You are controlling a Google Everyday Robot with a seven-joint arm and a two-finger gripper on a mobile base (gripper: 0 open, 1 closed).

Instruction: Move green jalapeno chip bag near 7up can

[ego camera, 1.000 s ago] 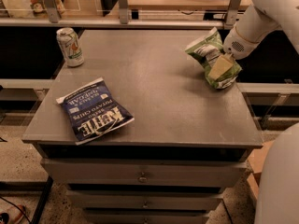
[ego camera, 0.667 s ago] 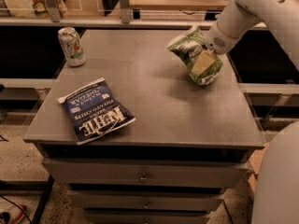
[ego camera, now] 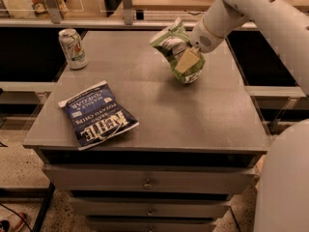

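Observation:
The green jalapeno chip bag [ego camera: 175,50] is a crinkled light-green bag with a white and dark label. It hangs just above the grey table [ego camera: 203,115] at the back, right of centre. My gripper [ego camera: 187,61] comes in from the upper right on a white arm and is shut on the bag; a tan finger [ego camera: 188,59] lies across its front. The 7up can [ego camera: 73,48] stands upright near the table's back left corner, well to the left of the bag.
A flat dark-blue Kettle chip bag [ego camera: 98,113] lies on the front left of the table. A shelf rail [ego camera: 96,23] runs behind the table. Drawers [ego camera: 147,180] are below the table's front edge. My white base [ego camera: 285,187] is at the right.
My gripper has carried the green chip bag leftward across the back of the table, from the right edge towards the middle. The can and the Kettle bag have not moved.

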